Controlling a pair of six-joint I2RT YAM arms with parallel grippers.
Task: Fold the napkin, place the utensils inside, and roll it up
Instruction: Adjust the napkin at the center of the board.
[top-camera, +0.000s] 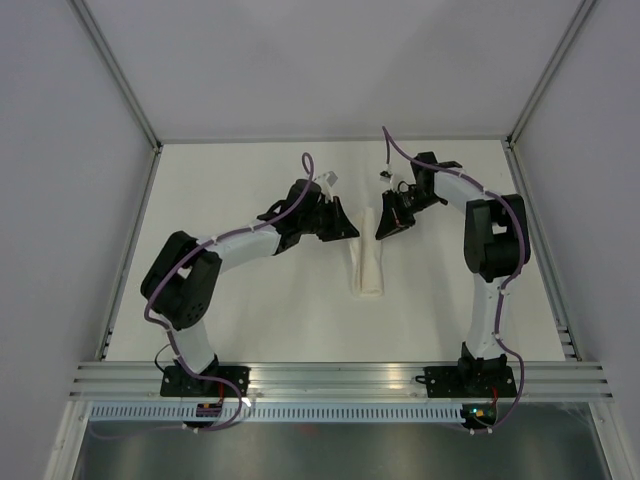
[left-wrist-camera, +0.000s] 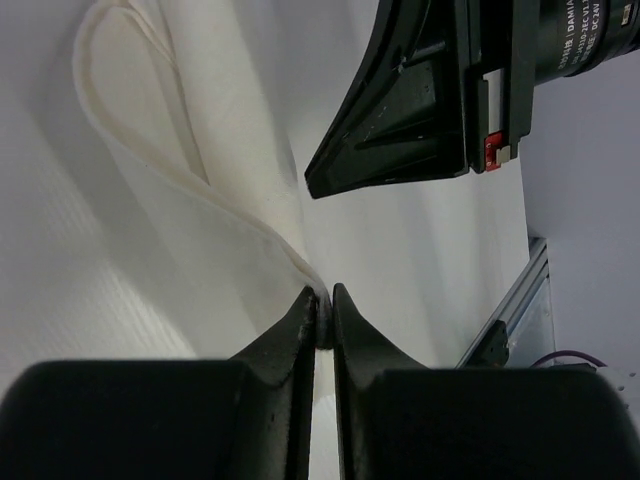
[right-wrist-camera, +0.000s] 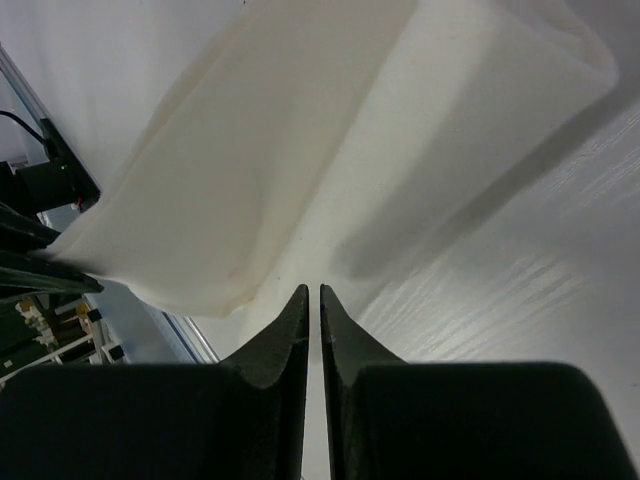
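Left gripper (left-wrist-camera: 322, 303): jaws closed to a sliver, pinching an edge of the napkin (top-camera: 368, 270). The napkin lies as a narrow roll mid-surface (top-camera: 260, 320), between the two grippers. Right gripper (right-wrist-camera: 310, 298): jaws all but closed, holding nothing, tips just short of the roll.

The napkin (top-camera: 368, 265) lies in the middle of the table (top-camera: 250, 320), with one end near the arms and one end far. The left gripper (top-camera: 347, 229) is at the napkin's far end, on its left side, touching it. The right gripper (top-camera: 385, 230) is just beside that same end, on the right.
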